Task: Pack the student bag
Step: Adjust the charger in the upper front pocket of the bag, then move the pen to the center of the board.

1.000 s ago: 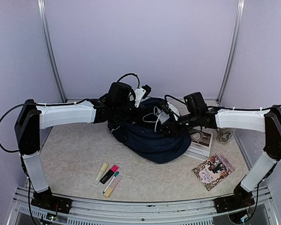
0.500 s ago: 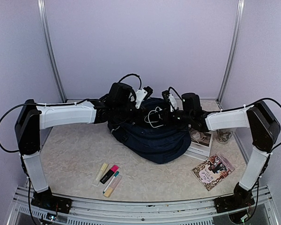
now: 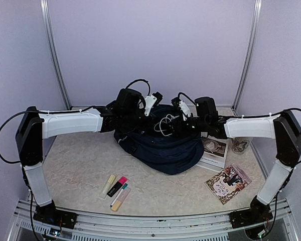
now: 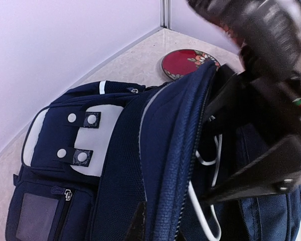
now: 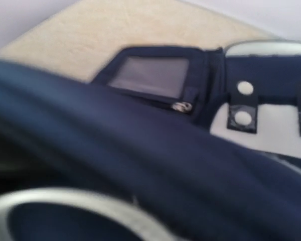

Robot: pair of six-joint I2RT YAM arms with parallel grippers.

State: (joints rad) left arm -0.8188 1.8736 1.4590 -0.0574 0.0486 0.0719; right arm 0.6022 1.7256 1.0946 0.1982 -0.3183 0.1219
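Reaching inward from both sides with left arm (image 3: pixel 72 124) and right arm (image 3: pixel 251 127), shoulders raised, white forearms near level. Meeting at centre with left gripper (image 3: pixel 151 102) and right gripper (image 3: pixel 182 111), near each other but apart. Left is clamped, right is spread; right wrist view blurred.

Cameras: one fixed overhead, two wrist close-ups.
The whole tabletop (image 3: pixel 80 165) is covered by the top view, set above the near edge and faced toward the far edge. The left wrist view is held close over the student bag (image 3: pixel 163 145), faced toward the far right corner. The right wrist view is pressed even closer, blurred, faced toward the left edge. The bag's white snap patch (image 4: pixel 85 145) is shared by both wrist views.
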